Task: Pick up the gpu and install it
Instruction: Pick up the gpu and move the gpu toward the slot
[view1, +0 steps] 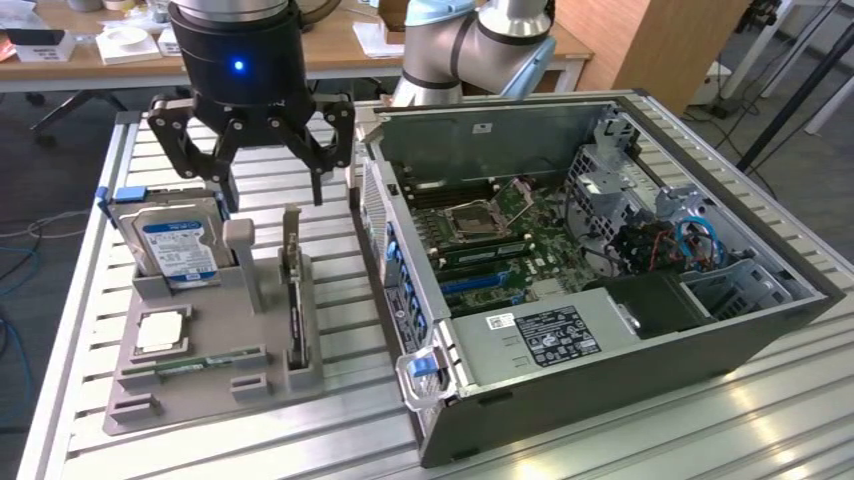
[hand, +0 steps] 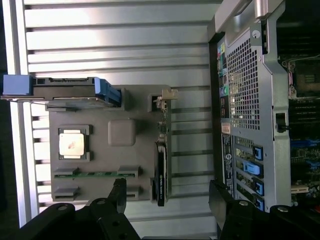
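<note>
Closest to the wrist lens we find the gripper (hand: 167, 192), spread as wide as it goes and holding nothing. Beyond it the gpu (hand: 160, 170) stands on edge in a slot of the grey holder (hand: 100, 150), its silvery bracket at the hard-drive end. The card sits in line with the gap between the fingers, nearer one than the other. From the exterior view we log the tool hanging above the card, clear of it. The hard drive (view1: 178, 245) stands upright toward the exterior view's left, with a grey post (view1: 240, 250) between drive and card. The open computer case (view1: 574, 390) sits just beside the holder on the slatted table (view1: 334, 440). Risks as we judge them: an off-centre closure could tip the thin card in its slot rather than clamp it. A spread finger could also strike the post or the case wall on the way down. The expansion slots on the motherboard (view1: 494, 235) we can make out, a long blue one among them; the cables lie clear of that area.
</note>
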